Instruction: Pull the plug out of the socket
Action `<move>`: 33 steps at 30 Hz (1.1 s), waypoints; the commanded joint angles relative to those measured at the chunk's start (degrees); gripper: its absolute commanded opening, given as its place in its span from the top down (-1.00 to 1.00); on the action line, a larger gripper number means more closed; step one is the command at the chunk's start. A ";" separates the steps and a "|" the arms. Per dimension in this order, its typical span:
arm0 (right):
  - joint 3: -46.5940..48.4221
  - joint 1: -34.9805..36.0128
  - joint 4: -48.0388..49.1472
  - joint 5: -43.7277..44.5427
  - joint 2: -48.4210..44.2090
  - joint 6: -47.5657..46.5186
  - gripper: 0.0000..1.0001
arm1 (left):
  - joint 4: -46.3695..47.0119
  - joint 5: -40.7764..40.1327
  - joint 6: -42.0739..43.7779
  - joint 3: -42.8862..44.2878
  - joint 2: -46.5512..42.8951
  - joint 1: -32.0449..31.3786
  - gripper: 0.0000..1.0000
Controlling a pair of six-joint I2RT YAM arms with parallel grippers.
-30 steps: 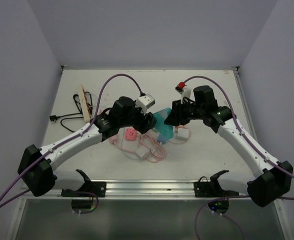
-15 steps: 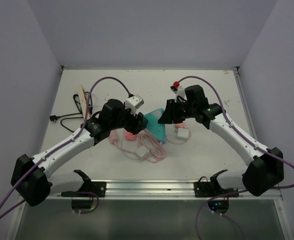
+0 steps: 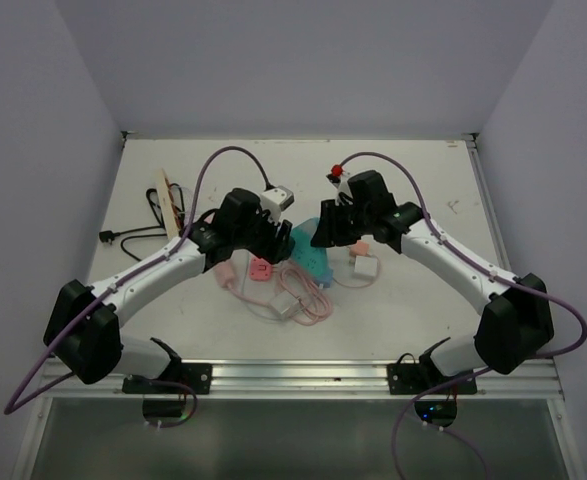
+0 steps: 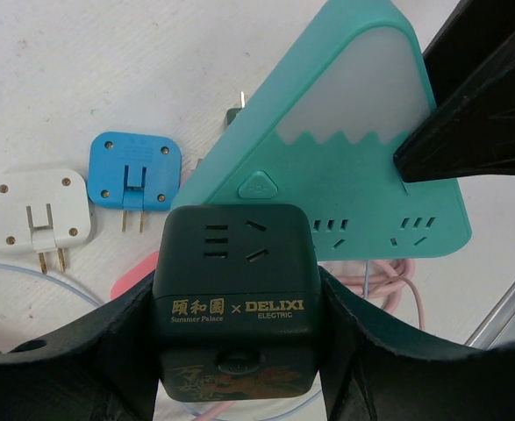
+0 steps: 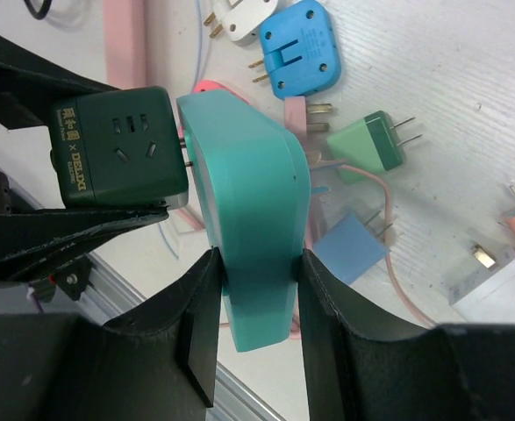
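A: What is the left hand (image 4: 235, 329) doing?

B: Pinching the dark green plug (image 4: 235, 263) by its two sides, fingers half spread to fit it. That grip is the same as a second ago.

A: And the right hand (image 5: 257, 298)?

B: Clamped on the narrow edge of the teal socket (image 5: 244, 184), also unchanged.

A: So what has moved?

B: The arms. Over the last second they have carried the joined pair a little to the left over the table (image 3: 413, 180), the right arm reaching in further.

A: Is the plug out?

B: Not yet. It sits against the socket's face. From the right wrist its prongs (image 5: 185, 151) show in a thin gap between the two, their tips in the socket.

A: Meaning?

B: I'd say the shift only repositioned things. The pull itself is barely begun, so the hands must now draw straight apart along the prongs. The blue plug (image 4: 134, 171) lying beneath is out of the way.
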 commanded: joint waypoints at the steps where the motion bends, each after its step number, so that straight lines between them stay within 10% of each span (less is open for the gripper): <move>1: 0.26 -0.48 -1.52 16.01 1.54 -3.16 1.00 | 0.11 1.93 -1.59 6.08 -0.48 -1.24 1.00; 17: -5.73 -6.72 -1.95 19.63 -0.83 -3.96 1.00 | -2.68 8.37 -1.51 3.53 -6.54 7.11 1.00; 26: -4.06 -6.10 4.01 6.28 -2.76 0.53 1.00 | -2.96 -1.66 -4.14 5.11 -4.70 7.11 1.00; 33: -8.97 -6.11 13.93 -4.96 -3.55 1.31 1.00 | 8.01 8.97 -8.97 0.73 -10.05 7.03 1.00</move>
